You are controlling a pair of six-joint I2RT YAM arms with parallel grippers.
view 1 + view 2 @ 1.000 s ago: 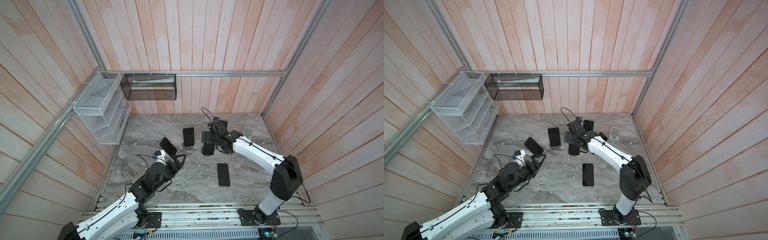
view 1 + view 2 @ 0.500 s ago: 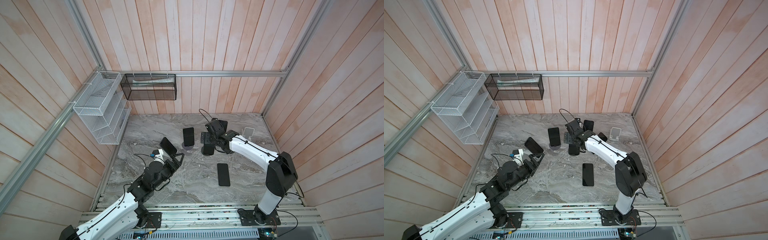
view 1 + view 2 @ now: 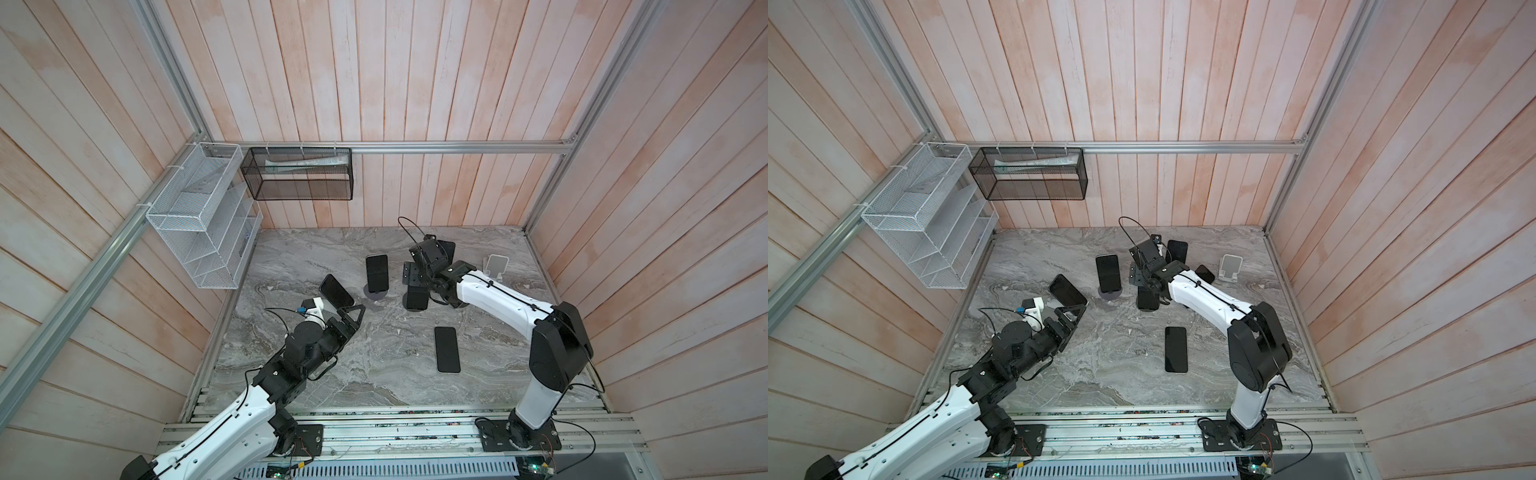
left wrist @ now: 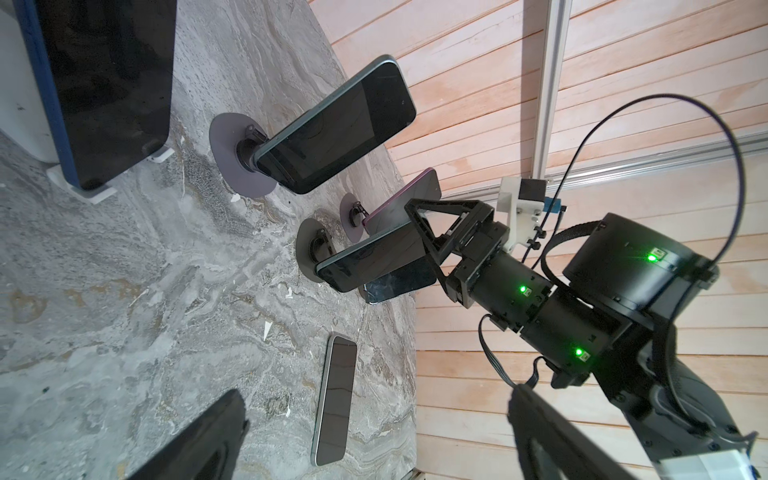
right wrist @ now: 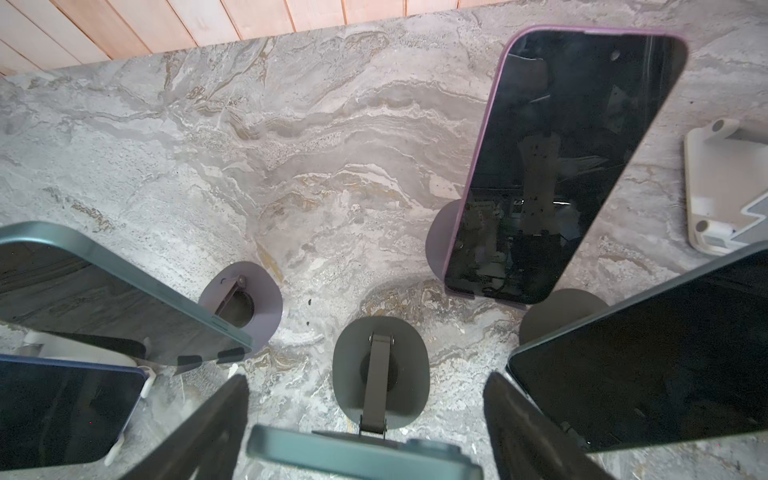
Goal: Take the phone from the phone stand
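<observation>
Right hand (image 5: 366, 378) has dropped over the dark teal slab phone (image 5: 361, 457) on its dark grey round-base stand (image 5: 349, 353). Jaws wide, just starting to narrow; phone sits between the fingers, ungripped. Grasp looks imminent. Left hand (image 3: 352, 318) is wide open and empty.

This is a robotics lab cell: a left arm (image 3: 232, 419) and right arm (image 3: 498, 299) bolted to an aluminium base rail (image 3: 395, 434), a bare circuit board (image 3: 538, 471) beside it, and an aluminium frame (image 3: 457, 147) lining plank walls (image 3: 415, 75).
</observation>
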